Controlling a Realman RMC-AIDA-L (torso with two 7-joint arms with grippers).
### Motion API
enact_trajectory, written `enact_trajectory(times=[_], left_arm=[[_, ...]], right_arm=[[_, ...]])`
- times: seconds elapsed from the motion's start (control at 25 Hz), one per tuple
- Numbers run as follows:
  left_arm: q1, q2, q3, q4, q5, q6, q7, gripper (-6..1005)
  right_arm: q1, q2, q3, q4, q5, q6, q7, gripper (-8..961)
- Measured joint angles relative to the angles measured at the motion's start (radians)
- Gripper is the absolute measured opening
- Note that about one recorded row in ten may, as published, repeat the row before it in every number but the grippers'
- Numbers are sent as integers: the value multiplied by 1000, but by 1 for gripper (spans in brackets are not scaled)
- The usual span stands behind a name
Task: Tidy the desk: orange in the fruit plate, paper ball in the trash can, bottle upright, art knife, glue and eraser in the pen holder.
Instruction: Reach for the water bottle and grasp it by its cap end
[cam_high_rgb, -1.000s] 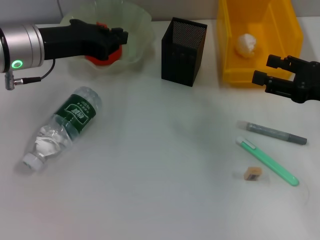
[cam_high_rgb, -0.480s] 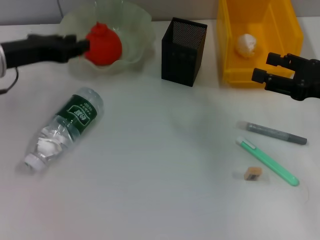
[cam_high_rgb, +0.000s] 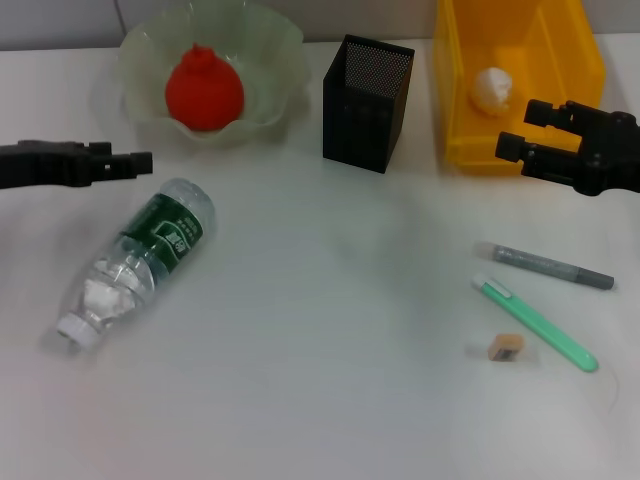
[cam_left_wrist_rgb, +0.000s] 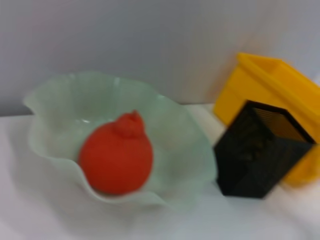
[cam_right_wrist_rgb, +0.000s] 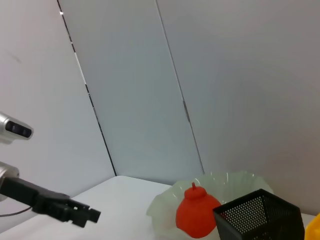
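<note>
The orange (cam_high_rgb: 205, 92) lies in the pale green fruit plate (cam_high_rgb: 272, 45), also seen in the left wrist view as orange (cam_left_wrist_rgb: 116, 157) in the plate (cam_left_wrist_rgb: 182, 150). My left gripper (cam_high_rgb: 130, 160) hovers open and empty in front of the plate, above the table just beyond the bottle (cam_high_rgb: 140, 255), which lies on its side. The paper ball (cam_high_rgb: 492, 88) rests inside the yellow trash can (cam_high_rgb: 455, 90). My right gripper (cam_high_rgb: 522, 130) hangs open and empty by the can's front wall. The green art knife (cam_high_rgb: 535, 322), grey glue stick (cam_high_rgb: 552, 266) and eraser (cam_high_rgb: 505, 346) lie at the right front. The black pen holder (cam_high_rgb: 365, 100) stands upright.
The bottle's cap (cam_high_rgb: 75, 328) points toward the front left. The pen holder stands between the plate and the trash can along the back. In the right wrist view the left gripper (cam_right_wrist_rgb: 85, 215) shows far off, left of the orange (cam_right_wrist_rgb: 197, 215).
My left gripper has let go of the orange and pulled back out of the plate, toward the left and front. The orange stays in the plate. The bottle shifted slightly. The right gripper barely moved.
</note>
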Motion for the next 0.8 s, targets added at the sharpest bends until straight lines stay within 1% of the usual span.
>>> enact_trajectory(times=[0.16,0.24,0.32,0.4,0.52,0.6,0.68,0.8], left_arm=[[5,11,9,5,10,77,14,720],[5,8,10,7,22,89,23,747],[1,-3,10,6,42,88,33,774],[-7,-15,11,2,66,82,46,774],[-28,-45,12,-3,123,56,67,775],[-40,-59,12,-3,155,36,72,776],[-53,-70,12,-4,177,22,72,776],[-70,-78,11,-5,212,13,65,777]], right_arm=[[12,0,-3,0,-1,2,0,773],[17,0,-3,0,-1,2,0,773],[22,0,-3,0,-1,2,0,773],[25,0,-4,0,-2,3,-1,773],[28,0,-4,0,-3,10,-1,773],[29,1,-5,0,-3,14,-1,773],[29,1,-5,0,-4,14,-1,773],[29,1,-6,0,-4,16,-1,773]])
